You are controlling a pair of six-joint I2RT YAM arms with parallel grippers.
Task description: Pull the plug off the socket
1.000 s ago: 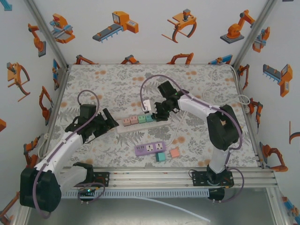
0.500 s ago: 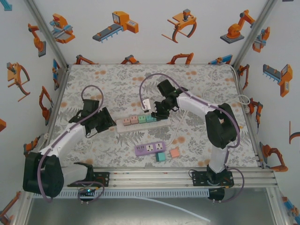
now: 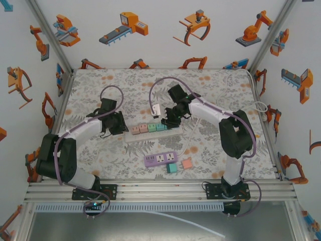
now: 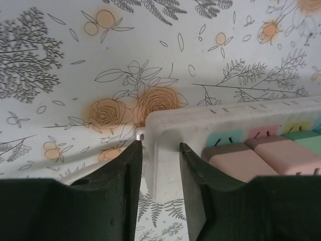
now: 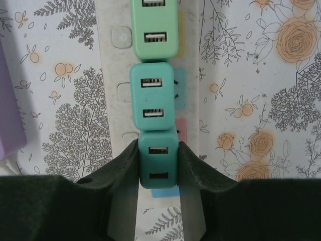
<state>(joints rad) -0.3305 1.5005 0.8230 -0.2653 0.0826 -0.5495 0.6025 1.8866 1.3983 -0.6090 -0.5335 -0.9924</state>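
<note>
Pinching the teal plug (image 5: 158, 165) at the row's right end, right gripper (image 5: 158, 146) is clamped tight on it. Plug sits in the white power strip (image 4: 225, 118) around the middle of the tabletop (image 3: 210, 90), left gripper (image 4: 159, 148) closing on the strip's left end

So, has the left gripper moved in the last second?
Yes. In the top view the left gripper has shifted right and farther back, closing its fingers on the left end of the white power strip.
</note>
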